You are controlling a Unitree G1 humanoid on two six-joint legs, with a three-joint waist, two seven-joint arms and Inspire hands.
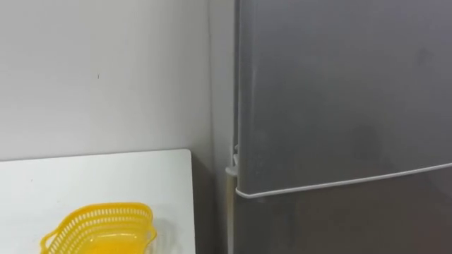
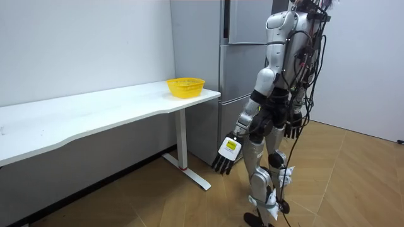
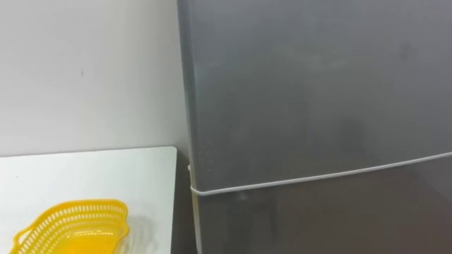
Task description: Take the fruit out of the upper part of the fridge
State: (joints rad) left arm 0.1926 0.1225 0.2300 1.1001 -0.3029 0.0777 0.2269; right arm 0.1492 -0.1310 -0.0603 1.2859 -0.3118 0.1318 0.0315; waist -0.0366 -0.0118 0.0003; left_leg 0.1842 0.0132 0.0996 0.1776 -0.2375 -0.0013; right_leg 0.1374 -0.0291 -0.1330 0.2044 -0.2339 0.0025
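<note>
Plainly, nothing of the job is showing as done yet. The robot is standing upright on the wood floor, facing the fridge point(image 2: 237, 82), close in front of it. Its upper door point(image 1: 339, 92) is sitting shut against the lower door point(image 1: 353, 222), with only the pale seam running between them.

Both arms are hanging at its sides. The left hand point(image 2: 228, 151) is dangling low with its fingers straight and loose, holding nothing. The right hand point(image 2: 293, 130) is hanging by the hip, fingers likewise slack and empty.

Whatever is to be fetched is lying behind that closed upper door, so I am judging its place from the task alone and cannot say how it looks. Reaching for the door, pulling it open, taking the item and bringing it out are all left to do.

Beside the fridge, a yellow basket point(image 1: 99, 229) is sitting at the near end of the white table point(image 1: 106, 176), looking empty.
</note>
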